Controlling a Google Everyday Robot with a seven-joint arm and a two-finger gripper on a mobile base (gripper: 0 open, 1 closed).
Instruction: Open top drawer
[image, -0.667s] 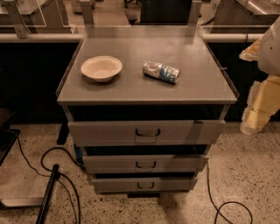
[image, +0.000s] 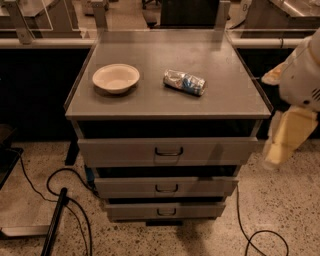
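Since the small dark handle (image: 169, 151) sits at the centre of the drawer front, low under the cabinet top (image: 150, 50), we judge that our gripper (image: 285, 142) has to come round to the front before any pull can begin. It hangs at the right edge of the view, beside the cabinet and well apart from the handle. It is open.

The top drawer (image: 115, 151) is directly under the cabinet top, above the two lower drawers (image: 125, 187). A dark band lies above its front, and what is inside is hidden from us.

On the cabinet top a white bowl (image: 116, 77) stands upright at the left and looks empty. A crushed can (image: 184, 82) lies on its side to the right of the bowl, not touching it. Both rest back from the front edge, so we think a pull on the drawer will not disturb them.
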